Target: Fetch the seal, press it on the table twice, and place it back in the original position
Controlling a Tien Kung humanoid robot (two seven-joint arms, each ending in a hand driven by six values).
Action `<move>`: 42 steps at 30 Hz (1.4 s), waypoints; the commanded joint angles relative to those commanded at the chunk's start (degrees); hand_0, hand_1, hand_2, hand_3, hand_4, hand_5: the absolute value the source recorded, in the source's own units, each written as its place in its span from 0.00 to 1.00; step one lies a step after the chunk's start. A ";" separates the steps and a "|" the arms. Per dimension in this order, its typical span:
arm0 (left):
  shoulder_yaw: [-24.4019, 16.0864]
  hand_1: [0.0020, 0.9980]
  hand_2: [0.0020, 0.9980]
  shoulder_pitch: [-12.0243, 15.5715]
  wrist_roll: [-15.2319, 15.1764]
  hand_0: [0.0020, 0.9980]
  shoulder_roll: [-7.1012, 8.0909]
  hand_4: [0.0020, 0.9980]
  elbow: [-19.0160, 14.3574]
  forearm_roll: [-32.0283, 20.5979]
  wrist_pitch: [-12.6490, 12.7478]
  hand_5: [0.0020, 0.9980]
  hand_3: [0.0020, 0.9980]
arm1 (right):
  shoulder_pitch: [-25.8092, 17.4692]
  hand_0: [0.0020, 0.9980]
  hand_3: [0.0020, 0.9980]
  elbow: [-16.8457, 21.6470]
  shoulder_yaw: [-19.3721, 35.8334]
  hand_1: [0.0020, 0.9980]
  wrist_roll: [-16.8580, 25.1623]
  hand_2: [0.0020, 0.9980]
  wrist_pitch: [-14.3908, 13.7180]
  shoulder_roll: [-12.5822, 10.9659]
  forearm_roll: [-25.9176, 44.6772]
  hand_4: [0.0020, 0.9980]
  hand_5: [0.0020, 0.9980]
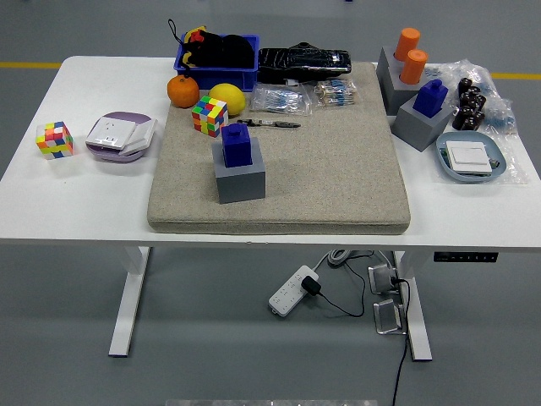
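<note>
Blue seal (236, 145) sits upright in its grey block (240, 179) on the beige mat (330, 169), left of centre. A second blue seal (431, 96) stands in another grey block (420, 124) far right. Colourful cube (209, 115) just beyond, orange (183, 90) and lemon (228, 98) behind it.

I'm looking down at what reads as a robotics lab or test bay: a white height-adjustable table (76, 211) stands on a bare grey floor (68, 338) with a yellow marking line (30, 64) at the upper left of the frame. A power strip (293, 289) and loose cables lie under the table at lower centre, and the tabletop carries staged test props, probably, such as puzzle cubes (54, 139) and grey blocks (240, 179) on a beige mat (338, 169).
</note>
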 joint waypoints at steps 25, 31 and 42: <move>0.66 0.82 0.81 -0.30 -0.03 0.84 -0.80 0.78 0.10 -0.20 -0.10 0.23 0.81 | 0.22 0.85 0.73 0.28 1.09 0.78 -0.01 0.75 -0.20 -0.15 0.14 0.77 0.52; 0.83 0.82 0.81 -0.44 0.03 0.84 -0.90 0.78 -0.02 -0.33 -0.17 0.23 0.81 | 0.25 0.85 0.74 0.16 1.01 0.78 -0.07 0.75 -0.11 -0.09 0.11 0.77 0.52; 0.83 0.82 0.81 -0.38 -0.05 0.84 -1.11 0.78 -0.15 -0.09 -0.15 0.23 0.81 | 0.26 0.85 0.73 0.11 1.09 0.78 -0.09 0.75 -0.05 0.04 0.05 0.77 0.52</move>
